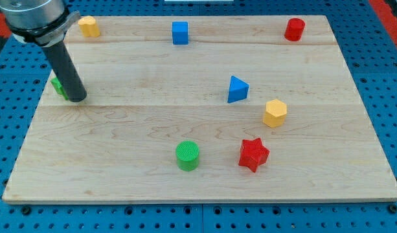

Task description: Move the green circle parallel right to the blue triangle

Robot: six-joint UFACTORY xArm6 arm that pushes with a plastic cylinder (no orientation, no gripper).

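The green circle (188,155) stands near the board's bottom middle. The blue triangle (237,89) sits up and to its right, at the board's centre right. My tip (78,98) rests on the board at the far left, well away from both. It touches or hides most of a small green block (57,86) just behind it, whose shape I cannot make out.
A red star (253,154) lies right of the green circle. A yellow hexagon (274,112) sits below right of the blue triangle. Along the top edge are a yellow block (89,26), a blue cube (180,32) and a red cylinder (294,30).
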